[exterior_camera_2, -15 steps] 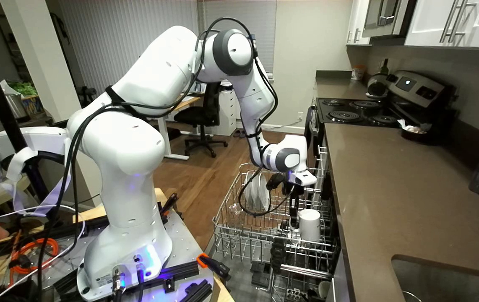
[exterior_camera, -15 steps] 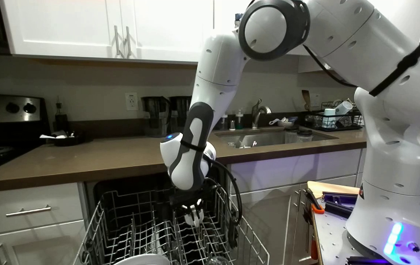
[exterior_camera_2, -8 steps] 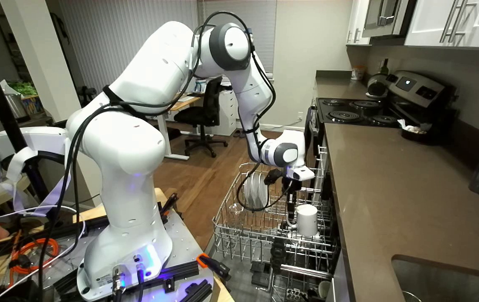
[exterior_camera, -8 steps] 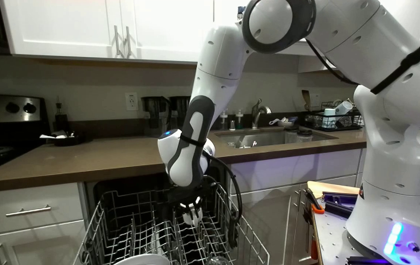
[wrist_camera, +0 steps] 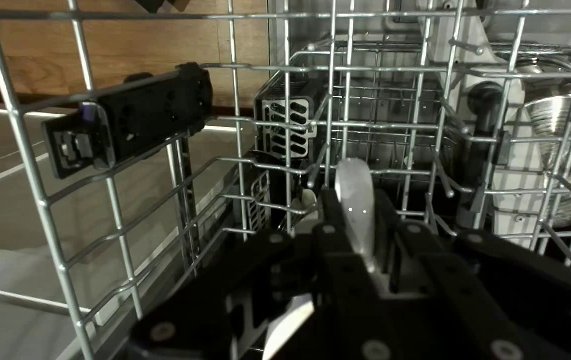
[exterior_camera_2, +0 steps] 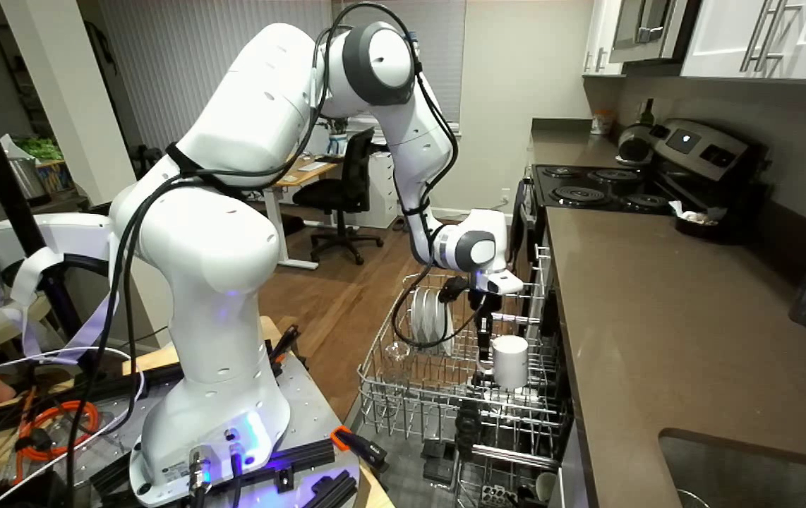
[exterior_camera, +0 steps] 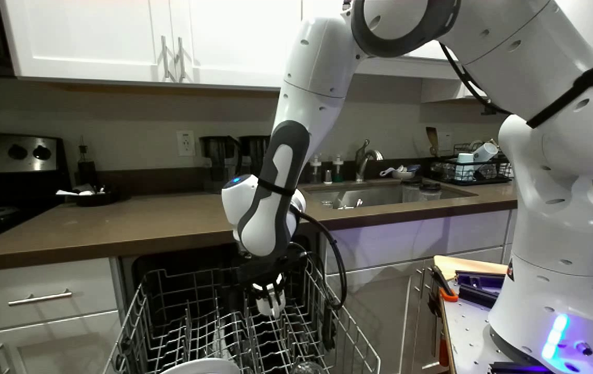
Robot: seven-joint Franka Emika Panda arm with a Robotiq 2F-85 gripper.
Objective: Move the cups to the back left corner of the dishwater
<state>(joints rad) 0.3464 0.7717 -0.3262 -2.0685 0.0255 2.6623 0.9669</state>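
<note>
A white mug is at the upper dishwasher rack, on the counter side. It also shows in an exterior view, partly hidden behind the fingers. My gripper points down beside the mug, with its fingers on the handle. In the wrist view the pale handle stands between the two black fingertips. The mug moves along with the gripper, so the fingers are shut on the handle. I cannot tell whether the mug's base is clear of the wires. Most of the mug's body is hidden in the wrist view.
White plates stand in the rack, and a clear glass is near them. Wire tines surround the gripper. The counter edge overhangs beside the rack. A cutlery basket lies in the lower rack.
My gripper and the mug have moved together, up and slightly left in an exterior view. The mug stays between the fingers. The arm's elbow has risen.
</note>
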